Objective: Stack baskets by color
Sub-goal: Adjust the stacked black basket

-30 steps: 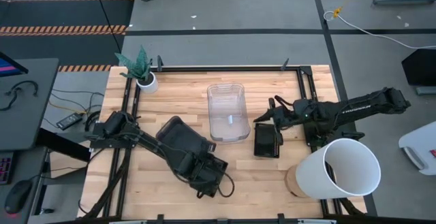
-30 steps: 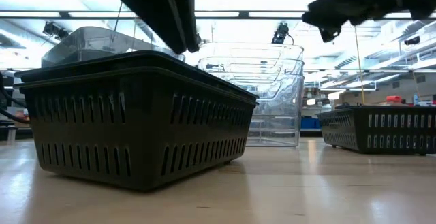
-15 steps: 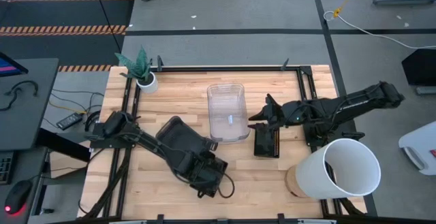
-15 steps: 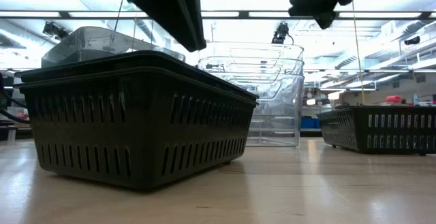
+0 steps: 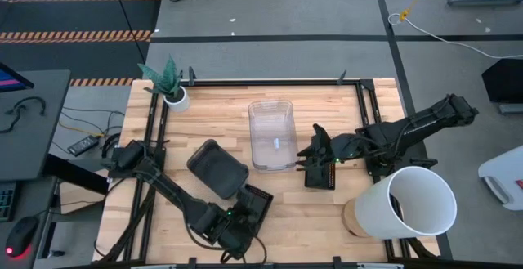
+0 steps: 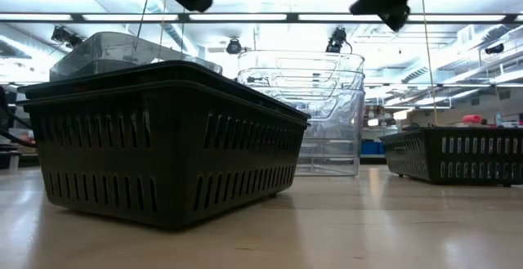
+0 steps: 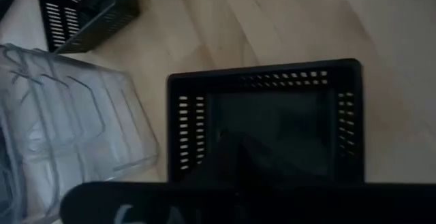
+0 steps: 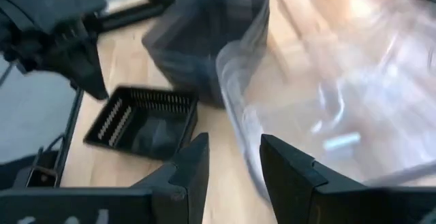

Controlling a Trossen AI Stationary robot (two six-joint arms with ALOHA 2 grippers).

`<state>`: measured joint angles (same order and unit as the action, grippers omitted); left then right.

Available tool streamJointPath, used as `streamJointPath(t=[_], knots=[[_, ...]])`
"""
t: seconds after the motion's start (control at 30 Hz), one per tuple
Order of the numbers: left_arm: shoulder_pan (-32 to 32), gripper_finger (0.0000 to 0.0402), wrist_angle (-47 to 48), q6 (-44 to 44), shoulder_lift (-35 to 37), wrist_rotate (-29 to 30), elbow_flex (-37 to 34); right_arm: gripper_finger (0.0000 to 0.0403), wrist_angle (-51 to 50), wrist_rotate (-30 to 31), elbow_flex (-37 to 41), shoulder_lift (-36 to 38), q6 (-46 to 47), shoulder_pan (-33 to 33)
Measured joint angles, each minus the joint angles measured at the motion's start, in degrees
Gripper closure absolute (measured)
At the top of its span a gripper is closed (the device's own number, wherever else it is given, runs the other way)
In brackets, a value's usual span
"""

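The left gripper (image 5: 233,235) has pulled back toward six o'clock and clenched empty, off the black mesh basket (image 5: 255,206). Right gripper (image 5: 315,156), fingers parted, holds nothing.

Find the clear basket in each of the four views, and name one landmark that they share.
High view: clear basket, just below picture centre.
Low view: mid-picture, behind the near black mesh basket.
Left wrist view: in it, beside that mesh basket.
Right wrist view: in it, large and close.
Shared landmark: the black mesh basket, in all four.
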<state>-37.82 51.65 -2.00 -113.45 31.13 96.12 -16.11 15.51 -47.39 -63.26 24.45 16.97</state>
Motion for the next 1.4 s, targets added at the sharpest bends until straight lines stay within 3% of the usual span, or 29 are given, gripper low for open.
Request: streamJointPath(t=[0.43,0.57,0.83,1.4], knots=[[-1.02,0.0396,3.91,-0.57,2.06,-0.54,-1.85,0.0267,-18.58,-0.37,-13.33,-11.81,11.73,7.21],[-1.97,0.0397,0.35,-2.82,8.40,-0.58,-9.95,0.0267,-19.04,-0.62,-16.84,-15.08,12.45,9.76],[-2.25,0.0395,-20.20,-3.33,23.17,-0.91,-29.39,0.0267,-18.86,-0.33,-21.55,-21.29,12.17,10.71],[-6.16,0.0397,-44.95,0.90,48.13,2.92,-55.15,0.0267,-11.47,-0.15,-30.24,-34.97,12.19,11.02]])
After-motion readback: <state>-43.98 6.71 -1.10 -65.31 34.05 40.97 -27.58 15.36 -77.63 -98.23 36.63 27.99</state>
